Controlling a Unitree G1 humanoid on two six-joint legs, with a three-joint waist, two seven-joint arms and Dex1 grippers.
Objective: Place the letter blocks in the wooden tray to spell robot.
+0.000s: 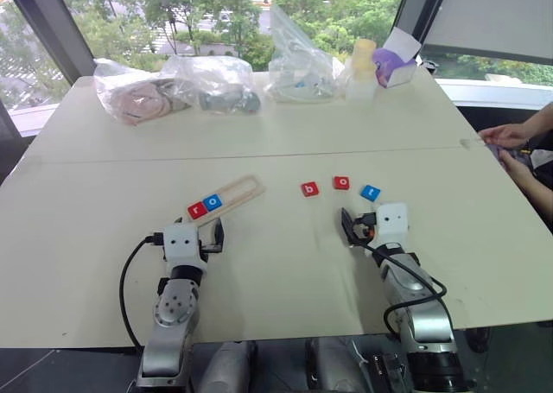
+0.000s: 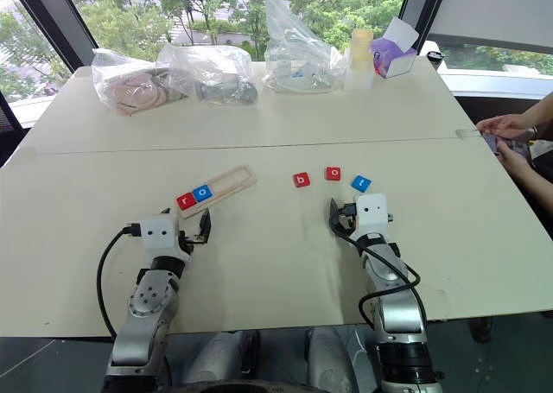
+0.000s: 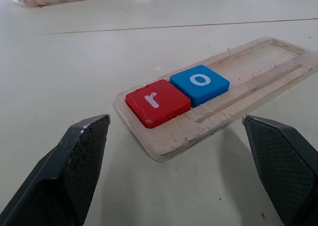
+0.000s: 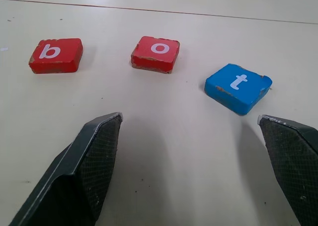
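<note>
The wooden tray (image 1: 232, 192) lies slanted on the table, left of centre. A red r block (image 1: 197, 209) and a blue o block (image 1: 212, 202) sit side by side at its near end. On the bare table to the right lie a red b block (image 1: 309, 188), a red o block (image 1: 342, 182) and a blue t block (image 1: 370, 193). My left gripper (image 1: 210, 235) stands open just short of the tray's near end, with nothing between its fingers (image 3: 79, 156). Just short of the three loose blocks, my right gripper (image 1: 356, 225) is open and empty too.
Clear plastic bags (image 1: 173, 86) and small containers (image 1: 363, 65) line the far edge of the table. A person's hands (image 1: 510, 138) rest at the right edge. A black cable (image 1: 125, 281) loops beside my left arm.
</note>
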